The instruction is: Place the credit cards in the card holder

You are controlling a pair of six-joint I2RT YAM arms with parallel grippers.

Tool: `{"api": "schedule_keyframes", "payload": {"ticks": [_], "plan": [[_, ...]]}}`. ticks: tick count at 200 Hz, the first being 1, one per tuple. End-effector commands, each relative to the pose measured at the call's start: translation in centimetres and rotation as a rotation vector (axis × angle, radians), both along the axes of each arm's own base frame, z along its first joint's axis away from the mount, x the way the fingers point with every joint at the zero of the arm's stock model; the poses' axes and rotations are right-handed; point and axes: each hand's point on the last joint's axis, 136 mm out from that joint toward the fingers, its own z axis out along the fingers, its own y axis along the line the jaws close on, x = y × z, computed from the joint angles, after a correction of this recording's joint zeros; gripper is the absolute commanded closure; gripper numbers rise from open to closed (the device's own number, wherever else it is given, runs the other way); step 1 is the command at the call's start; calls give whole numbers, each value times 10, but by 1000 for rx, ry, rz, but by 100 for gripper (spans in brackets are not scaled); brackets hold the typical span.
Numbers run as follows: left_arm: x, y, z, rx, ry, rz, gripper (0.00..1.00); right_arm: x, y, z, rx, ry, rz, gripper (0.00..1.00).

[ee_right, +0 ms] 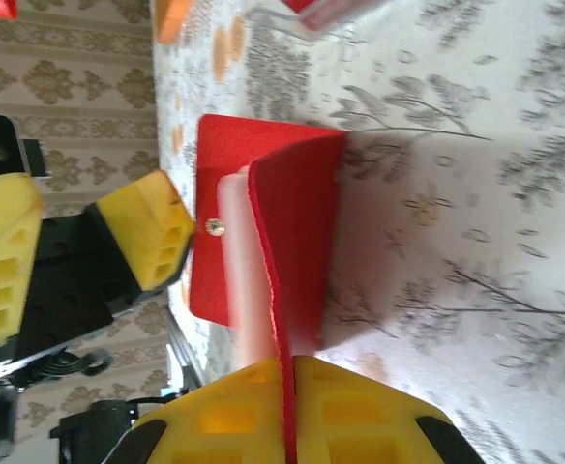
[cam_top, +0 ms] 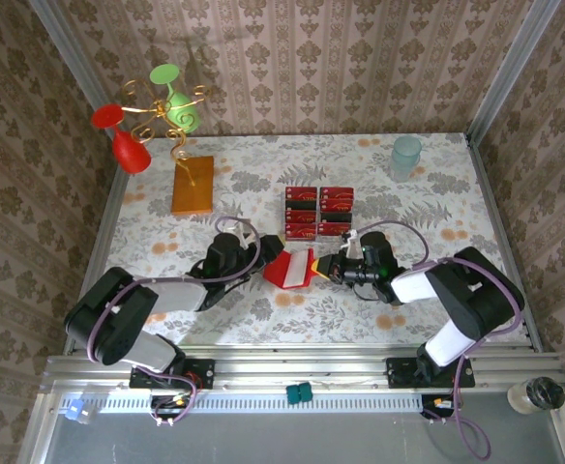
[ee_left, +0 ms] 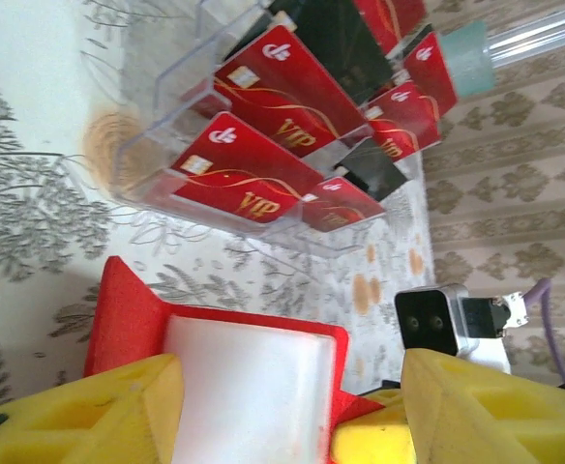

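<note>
The card holder [cam_top: 284, 271] lies between my two grippers at mid-table, a bright red folding case spread open with its pale pocket [ee_left: 244, 387] showing. My right gripper [ee_right: 287, 411] is shut on the edge of one red flap [ee_right: 297, 193], which stands upright off the table. My left gripper [ee_left: 292, 420] is open, its yellow fingers [ee_left: 79, 416] either side of the pocket end; in the top view it [cam_top: 269, 254] sits at the holder's left. The credit cards [cam_top: 318, 211], red with gold VIP marks [ee_left: 263, 87], stand in a clear rack just beyond the holder.
The clear rack [ee_left: 157, 106] sits close behind the holder. An orange-brown slab [cam_top: 193, 184] lies at the back left, beside a gold stand with a red goblet [cam_top: 131, 150] and a green one [cam_top: 179, 111]. A teal cup [cam_top: 405, 157] stands at the back right.
</note>
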Motion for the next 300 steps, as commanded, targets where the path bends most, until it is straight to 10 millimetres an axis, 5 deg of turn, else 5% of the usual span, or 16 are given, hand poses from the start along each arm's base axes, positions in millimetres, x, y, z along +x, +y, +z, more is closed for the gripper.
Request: {"api": "schedule_keyframes", "payload": {"ticks": [1, 65, 134, 171, 203, 234, 266, 300], "plan": [[-8, 8, -16, 152, -4, -38, 38, -7, -1, -13, -25, -6, 36, 100], [-23, 37, -46, 654, 34, -133, 38, -5, -3, -22, -43, 7, 44, 100], [-42, 43, -88, 898, 76, -234, 40, -2, -5, -26, -49, 22, 42, 100], [-47, 38, -88, 978, 57, -259, 42, 0, -6, -25, -52, 33, 50, 100], [-49, 35, -81, 983, 45, -242, 42, 3, -17, -14, -93, 25, 46, 62], [-52, 35, -77, 979, 38, -218, 42, 4, -38, 7, -187, -8, 21, 50], [-53, 37, -75, 975, 36, -201, 42, 1, -46, 27, -283, -31, 26, 53], [-52, 40, -72, 985, 16, -191, 42, 2, -16, 38, -299, -53, 85, 73]]}}
